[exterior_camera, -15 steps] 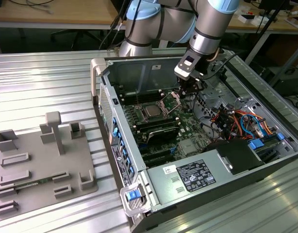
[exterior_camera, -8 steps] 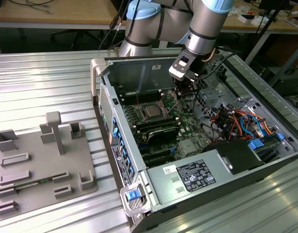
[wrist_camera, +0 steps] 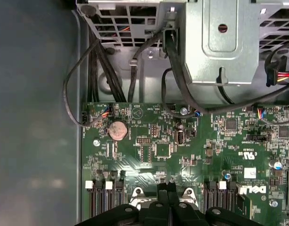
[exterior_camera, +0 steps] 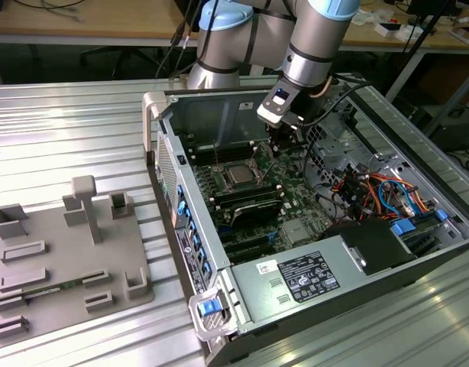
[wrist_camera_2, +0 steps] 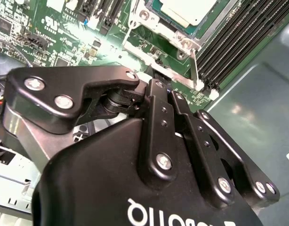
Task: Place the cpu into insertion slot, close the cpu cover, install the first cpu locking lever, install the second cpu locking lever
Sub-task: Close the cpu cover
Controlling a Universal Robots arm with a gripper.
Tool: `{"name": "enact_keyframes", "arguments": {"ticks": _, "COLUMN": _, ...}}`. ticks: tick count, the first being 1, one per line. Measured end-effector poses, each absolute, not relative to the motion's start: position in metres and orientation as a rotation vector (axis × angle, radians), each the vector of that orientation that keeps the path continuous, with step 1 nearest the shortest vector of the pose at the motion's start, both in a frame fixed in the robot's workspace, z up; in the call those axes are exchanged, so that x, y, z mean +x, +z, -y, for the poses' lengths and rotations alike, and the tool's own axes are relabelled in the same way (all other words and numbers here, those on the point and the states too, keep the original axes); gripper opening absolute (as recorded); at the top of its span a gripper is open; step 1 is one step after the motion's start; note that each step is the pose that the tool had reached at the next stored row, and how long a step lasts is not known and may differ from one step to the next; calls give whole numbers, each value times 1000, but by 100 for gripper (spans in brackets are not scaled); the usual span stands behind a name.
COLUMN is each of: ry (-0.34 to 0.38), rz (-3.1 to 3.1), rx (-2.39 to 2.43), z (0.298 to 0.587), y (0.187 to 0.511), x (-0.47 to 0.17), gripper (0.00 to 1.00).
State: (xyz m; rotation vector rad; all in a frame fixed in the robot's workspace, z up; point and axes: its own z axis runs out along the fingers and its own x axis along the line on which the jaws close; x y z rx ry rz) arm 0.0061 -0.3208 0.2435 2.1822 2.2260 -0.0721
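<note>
Gripper [wrist_camera: 168, 189] is shut, fingers pressed together with nothing seen between them, and it hangs low over the motherboard [wrist_camera: 163, 150] inside the open computer case [exterior_camera: 219, 115]. In the second wrist view the tips sit just beside the socket edge. The cpu [wrist_camera_2: 187, 9] lies in the insertion slot [exterior_camera: 239, 186], silvery face up, with the cpu cover [wrist_camera_2: 151, 23] apparently down around it. A thin metal locking lever [wrist_camera_2: 195, 66] runs along the socket side nearest the fingers, and I cannot tell whether it is latched. Main risk, as I judge it, is the closed tips slipping off that thin rod while pushing, so it springs up or the fingers hit the board parts beside the socket. If the cover is not fully flat, forcing the lever could load the chip unevenly and bend socket pins. Too low an approach could scrape the memory slots [wrist_camera_2: 238, 33] next to the socket. The loose black cables [wrist_camera: 111, 70] near the drive cage [wrist_camera: 220, 42] could snag the wrist if the arm swings that way.
</note>
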Motion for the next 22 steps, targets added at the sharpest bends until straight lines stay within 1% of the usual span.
{"name": "enact_keyframes", "arguments": {"ticks": 15, "ry": -72, "rz": -2226, "rx": 2182, "z": 321, "y": 243, "x": -15, "gripper": 11}}
{"name": "enact_keyframes", "arguments": {"ticks": 18, "ry": -72, "rz": -2226, "rx": 2182, "z": 321, "y": 242, "x": -49, "gripper": 11}}
{"name": "enact_keyframes", "arguments": {"ticks": 22, "ry": -72, "rz": -2226, "rx": 2182, "z": 321, "y": 242, "x": -50, "gripper": 11}}
